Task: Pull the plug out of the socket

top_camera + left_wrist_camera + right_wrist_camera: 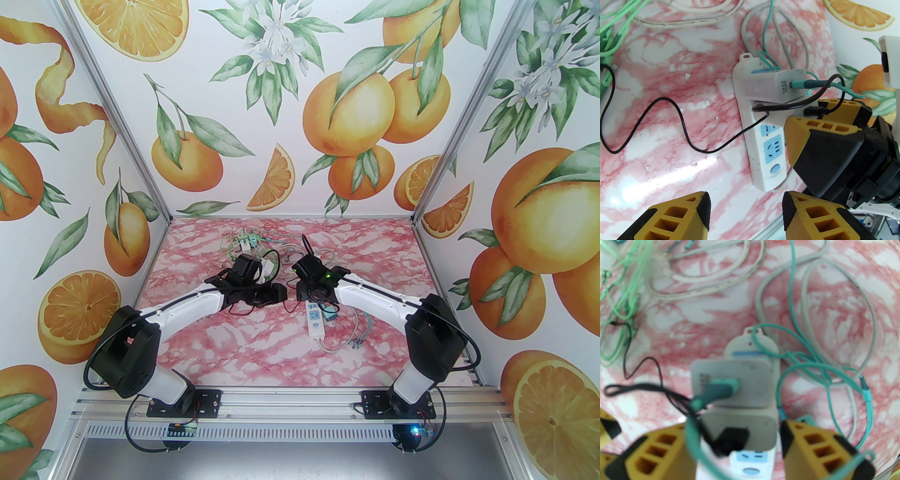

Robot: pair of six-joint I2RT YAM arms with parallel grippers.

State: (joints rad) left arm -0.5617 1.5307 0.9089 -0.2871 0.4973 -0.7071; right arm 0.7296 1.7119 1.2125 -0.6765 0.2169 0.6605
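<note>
Left gripper: released; its yellow fingers are spread with nothing between them, and it hovers off the near end of the strip.
Right gripper: astride the nearer plug, one yellow finger at each flank. Blur hides whether the pads are pressing, so I cannot tell if it has a grasp.
Socket: a long white plastic power strip with blue outlets, flat on the pink marbled table, about mid-table.
Task plug: a white block-shaped charger plug, seated upright in the strip's middle with a thin black lead in its top.
Step in hand: clamp squarely on the plug's flat sides, low on the body, then draw straight along the pins. The strip looks light, so the left gripper probably has to pin its free near end.
In the way: a thin teal cable drapes across the right gripper's left finger and the black lead loops alongside; either may snag.
Beyond: a second white charger block sits right against the task plug.
Farthest: pale grey cord loops and a bright green wire tangle, well apart.
</note>
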